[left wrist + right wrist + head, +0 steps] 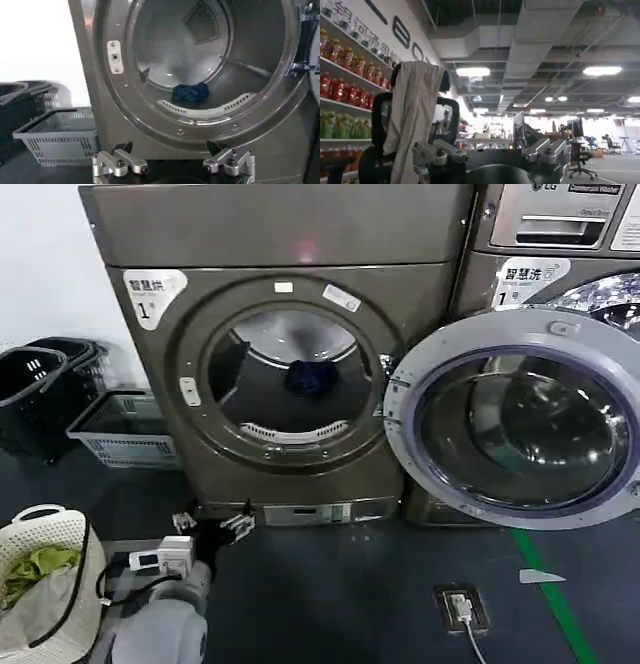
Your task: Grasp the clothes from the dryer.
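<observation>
Clothes (310,377): dark blue bundle lying low inside the drum | dryer (280,244): door (520,429) swung open | left gripper (174,161): fingers wide, low before the porthole | right gripper (492,154): fingers wide, holding nothing

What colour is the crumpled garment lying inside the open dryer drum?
Dark blue; the crumpled garment shows best in the left wrist view.

A crumpled dark-blue cloth (309,377) lies inside the bronze-grey front-loading dryer (290,439); its grey-rimmed glass door (520,424) hangs open rightward; a grey slatted plastic basket (120,429) sits left.
</observation>
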